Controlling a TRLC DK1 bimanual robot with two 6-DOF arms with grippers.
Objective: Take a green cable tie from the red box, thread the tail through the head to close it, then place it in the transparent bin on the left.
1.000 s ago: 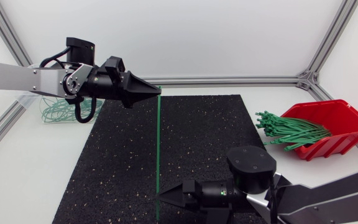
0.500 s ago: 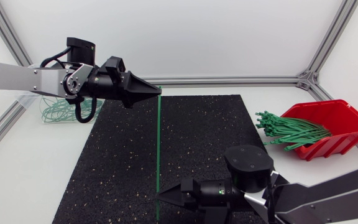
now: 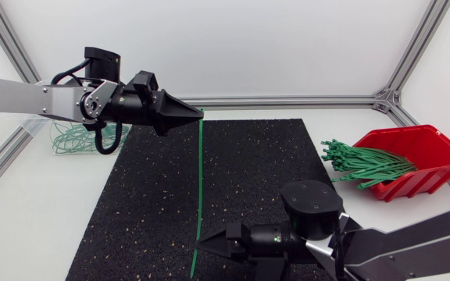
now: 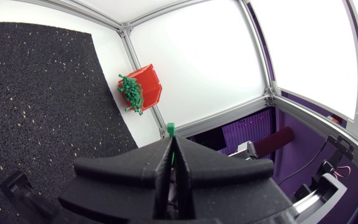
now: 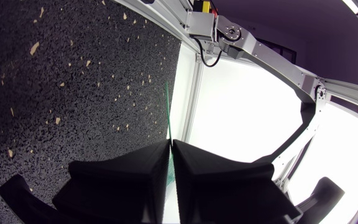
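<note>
Left claw: the left claw [image 3: 198, 115] [image 4: 171, 140] is pinched tight on the top end of a green cable tie [image 3: 200, 183] [image 4: 171, 129], whose head pokes out just past the fingertips.
Right claw: the right claw [image 3: 201, 248] [image 5: 169, 143] is clamped on the same tie [image 5: 168, 106] lower down, and a short tail runs on beyond it.
Cable tie: it is strung between the two claws, over the black mat [image 3: 155, 203].
Change: the tie was dead straight a second ago. It now bows slightly, and its tail has swung out past the right claw, which has kept its height. The left claw has held its place.
Red box: the red box [image 3: 428, 152] sits well off to the right claw's outer side, with a bundle of ties [image 3: 366, 162] spilling over its lip.
Clear bin: the clear bin [image 3: 41, 129] is behind the left arm, well back from its claw, and looped ties [image 3: 73, 139] lie in it.
</note>
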